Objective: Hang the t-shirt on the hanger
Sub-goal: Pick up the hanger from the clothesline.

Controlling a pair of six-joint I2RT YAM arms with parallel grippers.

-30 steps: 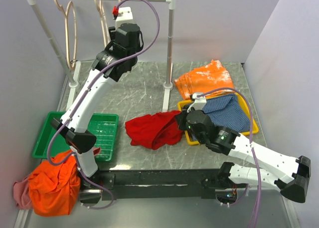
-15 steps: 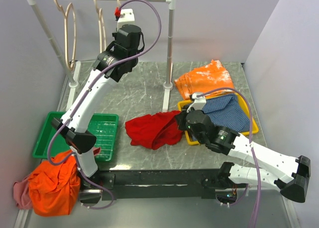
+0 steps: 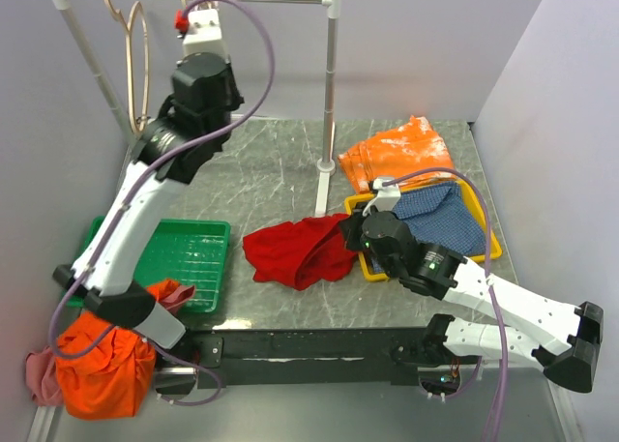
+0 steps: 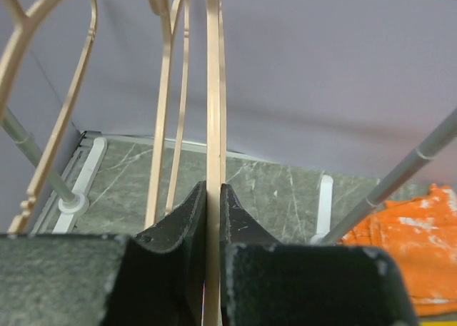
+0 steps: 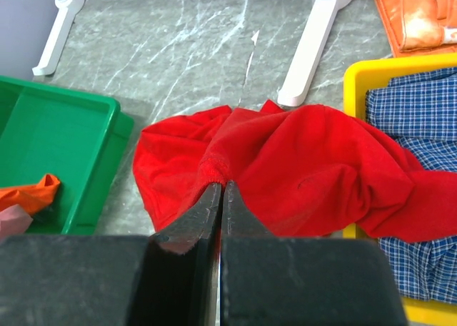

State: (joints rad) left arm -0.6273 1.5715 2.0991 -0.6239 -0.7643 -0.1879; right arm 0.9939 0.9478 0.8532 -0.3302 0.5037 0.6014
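Note:
My left gripper (image 3: 197,7) is raised to the rack's rail and is shut on the pale wood hanger (image 4: 213,90). In the left wrist view the thin wooden strip runs straight between the jaws of that gripper (image 4: 213,187). The red t-shirt (image 3: 293,252) lies crumpled on the table in the middle. One end drapes over the yellow tray's edge. My right gripper (image 3: 347,232) is shut on a folded edge of the t-shirt (image 5: 307,165), well above the table. In the right wrist view the jaws of that gripper (image 5: 221,185) pinch the fabric.
Two more wood hangers (image 4: 171,90) (image 4: 61,105) hang left of the held one. The rack's post (image 3: 329,94) stands mid-table. A green tray (image 3: 198,241) is front left. A yellow tray (image 3: 490,241) holds a blue checked cloth (image 3: 440,220). An orange garment (image 3: 397,157) lies behind it and an orange cloth pile (image 3: 102,365) sits at the near left.
My left arm has swung left along the rail, and the gripped hanger has slid left with it. My right arm and the t-shirt have not moved.

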